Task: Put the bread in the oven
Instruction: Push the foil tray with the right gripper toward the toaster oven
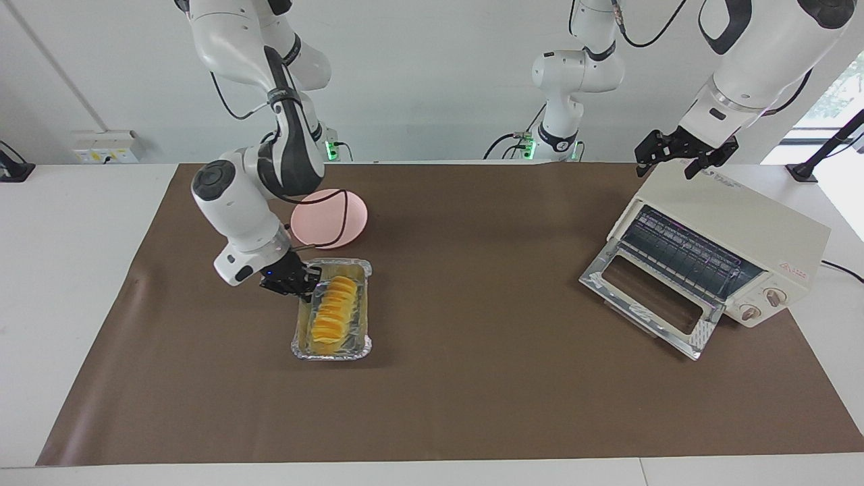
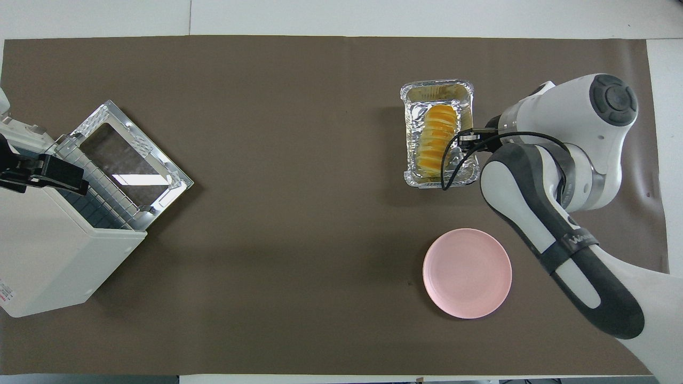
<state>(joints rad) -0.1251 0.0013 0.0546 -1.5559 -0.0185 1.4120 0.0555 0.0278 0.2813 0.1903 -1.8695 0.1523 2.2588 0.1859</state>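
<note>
my right gripper [image 1: 305, 278] is pinched on the foil tray [image 1: 361, 351] rim, i think, beside the bread [image 1: 334, 312] lying inside. my left gripper [image 1: 685, 156] waits spread over the oven [image 1: 756, 223], whose door is open.

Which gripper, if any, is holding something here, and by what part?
The right gripper is shut on the rim of the silver foil tray, at the long side toward the right arm's end. The left gripper holds nothing.

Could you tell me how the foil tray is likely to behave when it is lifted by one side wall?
The foil tray looks thin and crinkled, so it will probably flex. With the bread inside, it may sag away from the right gripper, shut on its rim.
</note>
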